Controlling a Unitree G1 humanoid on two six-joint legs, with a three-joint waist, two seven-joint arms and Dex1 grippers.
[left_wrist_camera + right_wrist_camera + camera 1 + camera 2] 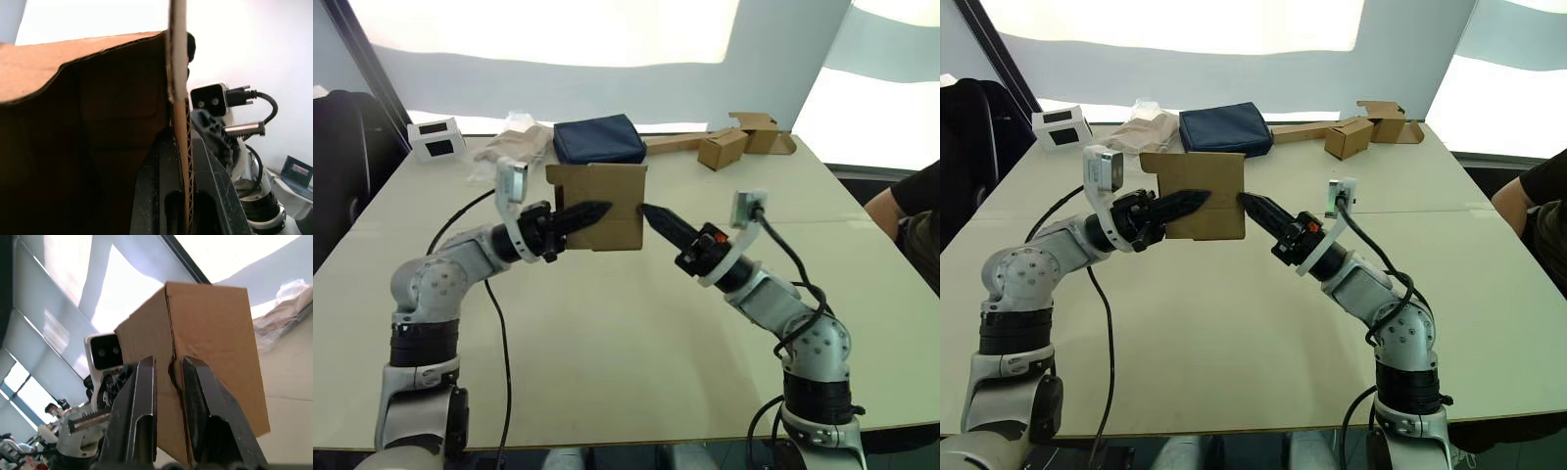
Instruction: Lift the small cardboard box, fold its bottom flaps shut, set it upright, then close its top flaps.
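A pale table [607, 352] is seen below the small cardboard box [607, 201], which is held raised between two grippers. One wall is clamped by the left gripper [597, 211] (cardboard between its fingers); the right gripper [168, 382], jaws narrowly parted, straddles a box corner.

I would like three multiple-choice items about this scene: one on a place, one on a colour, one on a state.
1. Where is the small cardboard box?
A. between both grippers
B. on the floor
C. under the pouch

2. What colour is the pouch behind it?
A. red
B. dark blue
C. white

3. The left gripper is:
A. wide open, apart from everything
B. shut on the box's wall
C. resting on the table

Answers: 1 A, the right gripper meets its other side; 2 B, navy fabric; 3 B, the fingers pinch the cardboard edge.
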